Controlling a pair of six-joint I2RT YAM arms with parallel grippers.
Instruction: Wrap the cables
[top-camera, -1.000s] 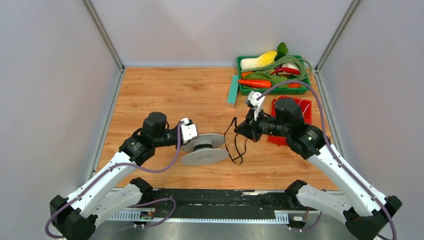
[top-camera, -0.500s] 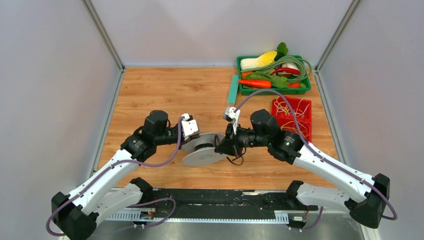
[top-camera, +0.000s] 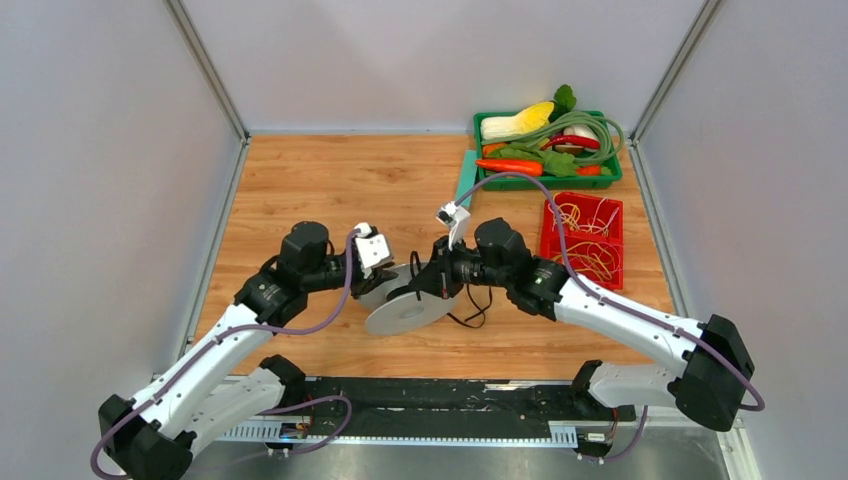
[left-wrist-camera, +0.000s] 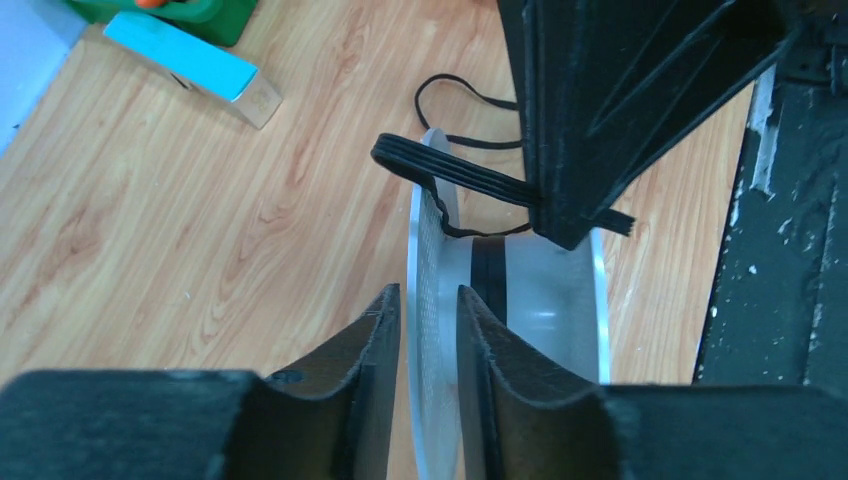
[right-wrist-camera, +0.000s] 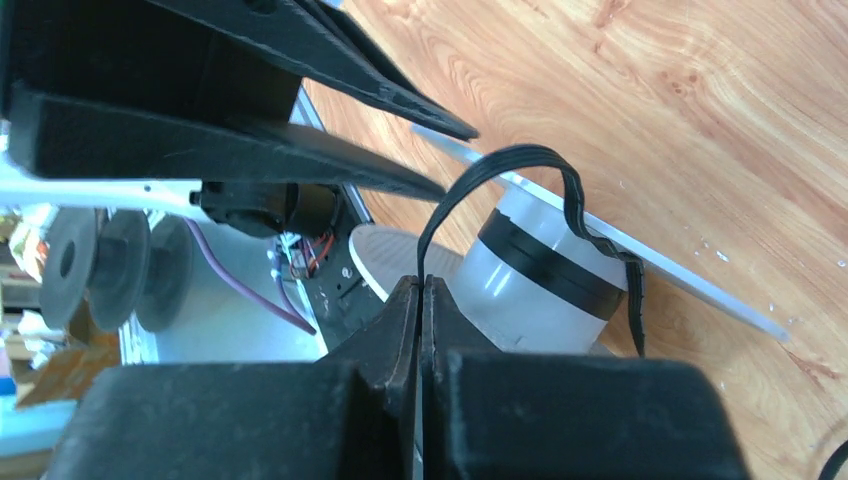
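Black thin cord (left-wrist-camera: 450, 170) sat pinched in right gripper (right-wrist-camera: 422, 290) jaws; left gripper (left-wrist-camera: 428, 292) jaws spread around grey plastic spool (left-wrist-camera: 550, 300), which could tip.

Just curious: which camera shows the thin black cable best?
Right wrist: the thin black cable arches from the right gripper over the white-hubbed spool. Left wrist shows it crossing its rim; top view, small loops.

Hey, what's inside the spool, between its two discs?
A pale core with a narrow band of black cable wound around it. The right gripper hides the core's lower part, so more turns there cannot be ruled out.
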